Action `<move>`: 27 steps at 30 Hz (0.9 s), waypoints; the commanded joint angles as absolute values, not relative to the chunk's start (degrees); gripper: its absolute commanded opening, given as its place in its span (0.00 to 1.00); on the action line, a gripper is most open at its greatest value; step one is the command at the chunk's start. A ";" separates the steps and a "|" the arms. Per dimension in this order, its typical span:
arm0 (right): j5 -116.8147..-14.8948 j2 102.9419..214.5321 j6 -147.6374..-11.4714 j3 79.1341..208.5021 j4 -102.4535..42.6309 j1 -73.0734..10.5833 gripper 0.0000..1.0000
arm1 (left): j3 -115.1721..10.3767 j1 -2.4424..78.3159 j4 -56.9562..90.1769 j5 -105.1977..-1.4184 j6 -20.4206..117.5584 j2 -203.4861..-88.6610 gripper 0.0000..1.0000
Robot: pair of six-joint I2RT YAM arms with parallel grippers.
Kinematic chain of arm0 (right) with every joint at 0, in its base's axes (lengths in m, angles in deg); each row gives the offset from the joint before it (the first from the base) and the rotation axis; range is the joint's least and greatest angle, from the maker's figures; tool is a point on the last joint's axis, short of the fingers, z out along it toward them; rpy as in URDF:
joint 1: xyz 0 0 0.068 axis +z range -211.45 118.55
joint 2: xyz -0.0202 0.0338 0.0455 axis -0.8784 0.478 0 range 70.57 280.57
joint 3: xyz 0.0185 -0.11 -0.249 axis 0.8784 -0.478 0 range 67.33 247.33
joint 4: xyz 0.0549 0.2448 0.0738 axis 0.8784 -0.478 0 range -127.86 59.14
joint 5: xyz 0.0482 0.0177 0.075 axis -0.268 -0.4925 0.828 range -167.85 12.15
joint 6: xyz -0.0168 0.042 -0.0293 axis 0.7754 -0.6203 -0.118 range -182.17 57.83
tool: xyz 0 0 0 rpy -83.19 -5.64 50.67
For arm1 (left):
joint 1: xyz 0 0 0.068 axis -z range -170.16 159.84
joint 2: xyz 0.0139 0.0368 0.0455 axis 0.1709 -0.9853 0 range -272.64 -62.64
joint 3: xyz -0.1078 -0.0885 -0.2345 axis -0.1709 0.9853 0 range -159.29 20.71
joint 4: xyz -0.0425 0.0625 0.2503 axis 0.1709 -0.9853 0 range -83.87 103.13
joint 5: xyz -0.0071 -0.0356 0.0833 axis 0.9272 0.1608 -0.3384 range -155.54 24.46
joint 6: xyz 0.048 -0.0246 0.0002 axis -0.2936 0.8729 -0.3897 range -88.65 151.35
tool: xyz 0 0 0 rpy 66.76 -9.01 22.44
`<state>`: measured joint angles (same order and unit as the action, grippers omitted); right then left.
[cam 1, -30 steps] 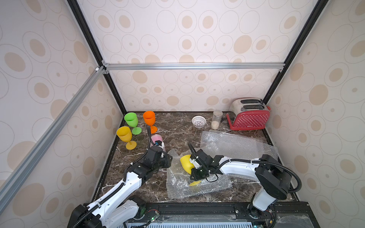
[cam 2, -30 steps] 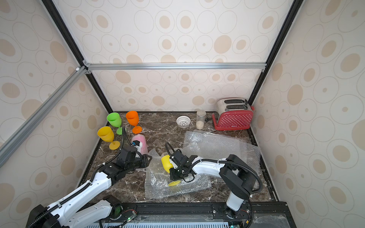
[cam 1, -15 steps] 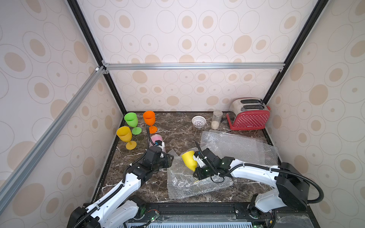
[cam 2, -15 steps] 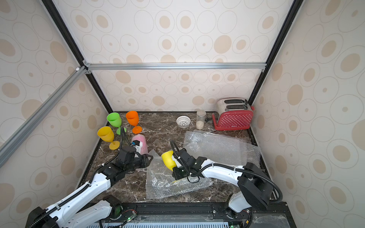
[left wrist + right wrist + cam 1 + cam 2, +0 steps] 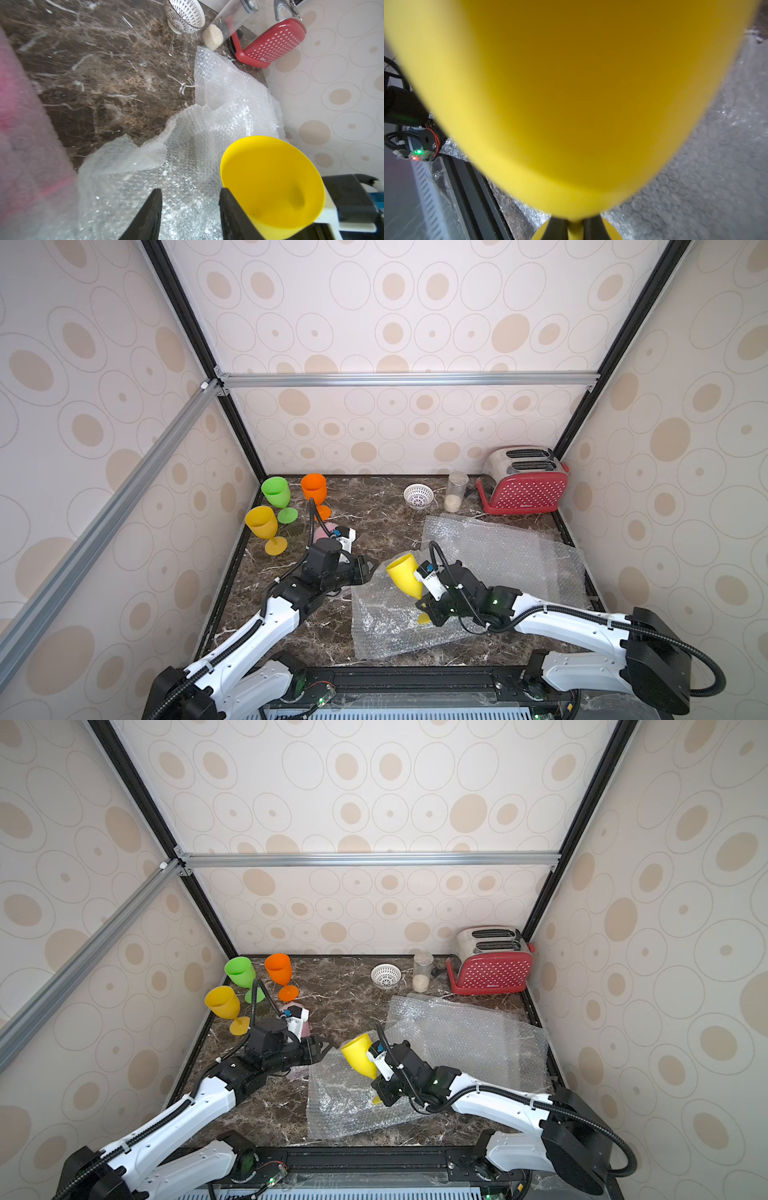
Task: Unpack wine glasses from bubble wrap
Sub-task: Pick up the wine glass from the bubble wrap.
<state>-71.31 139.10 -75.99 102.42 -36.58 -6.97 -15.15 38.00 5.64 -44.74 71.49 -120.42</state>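
Note:
My right gripper (image 5: 422, 608) is shut on the stem of a yellow wine glass (image 5: 403, 578), which tilts up to the left above a crinkled bubble wrap sheet (image 5: 382, 626). In the right wrist view the glass's yellow bowl (image 5: 571, 93) fills the frame, and the stem sits between the jaws of the right gripper (image 5: 575, 228). My left gripper (image 5: 372, 568) is open over the sheet's left edge, beside the glass rim (image 5: 270, 182), and nothing is held between its fingers (image 5: 153, 207). A pink glass in bubble wrap (image 5: 324, 531) lies behind my left arm. Green (image 5: 275, 491), orange (image 5: 313, 487) and yellow (image 5: 261, 522) glasses stand at the back left.
A second, larger bubble wrap sheet (image 5: 498, 556) lies flat on the right of the marble table. A red toaster (image 5: 525, 485), a clear jar (image 5: 456, 491) and a white perforated bowl (image 5: 418, 494) stand along the back wall. Walls close in on three sides.
The right gripper has closed on the stem and raised the yellow glass from lying on the sheet to tilted above it. The right arm has lifted its gripper higher. The left arm has moved slightly up and to the side.

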 commanded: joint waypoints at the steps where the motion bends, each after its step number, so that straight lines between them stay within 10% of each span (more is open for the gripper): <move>1: -74.63 135.70 -69.13 100.31 -33.05 -5.30 0.08 | -17.78 37.55 7.78 -39.40 72.05 -121.61 0.46; 27: -82.30 136.44 -62.68 102.52 -35.60 -1.25 0.07 | -18.08 39.11 8.58 -28.18 67.37 -126.55 0.37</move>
<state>-81.10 135.83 -64.32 100.45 -35.81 -1.96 -15.35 38.42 10.23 -29.75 70.18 -125.47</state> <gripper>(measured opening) 0.118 0.369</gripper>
